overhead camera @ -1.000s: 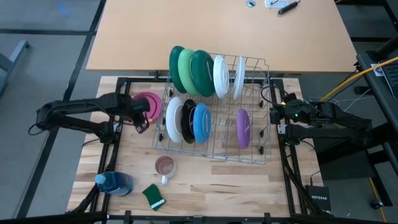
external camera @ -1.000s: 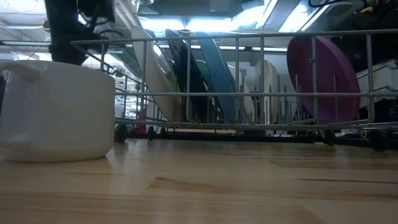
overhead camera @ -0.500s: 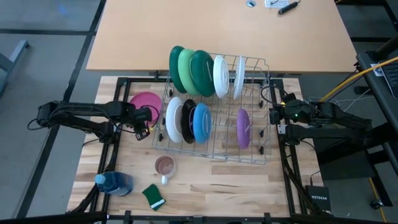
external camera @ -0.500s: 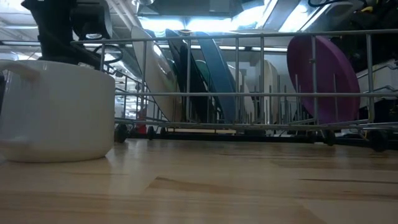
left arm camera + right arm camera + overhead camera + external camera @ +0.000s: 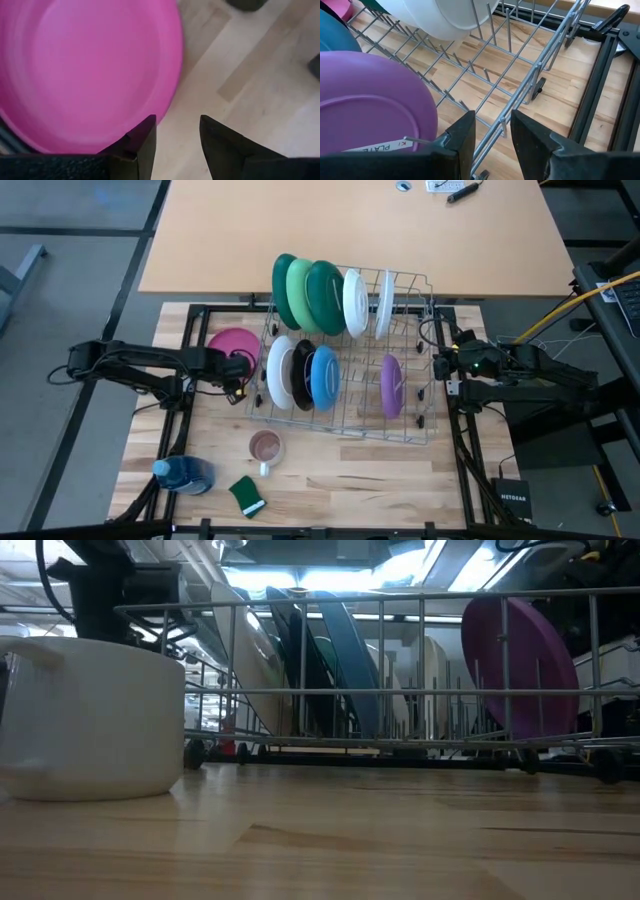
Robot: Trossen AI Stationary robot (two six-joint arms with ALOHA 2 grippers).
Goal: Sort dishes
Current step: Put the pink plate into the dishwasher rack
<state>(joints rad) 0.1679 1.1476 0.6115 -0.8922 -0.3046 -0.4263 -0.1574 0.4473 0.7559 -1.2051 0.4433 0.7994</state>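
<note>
high view: left hand [image 5: 238, 370] has lowered toward the bench; pink plate [image 5: 232, 344] now lies flat on the bench [image 5: 330, 470], released. right hand [image 5: 447, 365] waits beside the rack.
left wrist view: fingers [image 5: 144, 137] parted, empty, beside the plate. pink plate remains unsorted.

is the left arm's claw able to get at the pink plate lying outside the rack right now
Probably yes. The left claw is open at the edge of the pink plate, which lies flat on the table beside the rack. Nothing sits on the plate or between it and the claw, though gripping a flat rim may be awkward.
</note>
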